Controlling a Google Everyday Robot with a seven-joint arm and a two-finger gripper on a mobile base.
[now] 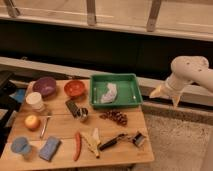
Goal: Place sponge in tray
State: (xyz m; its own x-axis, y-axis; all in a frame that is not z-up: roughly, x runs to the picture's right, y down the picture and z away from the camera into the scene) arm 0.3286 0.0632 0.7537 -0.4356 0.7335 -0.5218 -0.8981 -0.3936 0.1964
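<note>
Light blue flat rectangular soft sponge (50,148) lying at front-left of wooden table (60,126), well apart from green rectangular plastic tray (128,86) at back, white gripper (166,96) off table's right edge, fingers spread, holding nothing

Probably a robot test space by a railing (91,15): wooden table (60,129) of kitchenware (74,88), gripper (166,96) hanging to its right.

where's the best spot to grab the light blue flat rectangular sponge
Probably from above, pinching the light blue flat rectangular sponge across its narrow width at mid-length: it lies flat on the wooden table with both long sides free. The open pincer hangs beyond the table's right edge.
</note>
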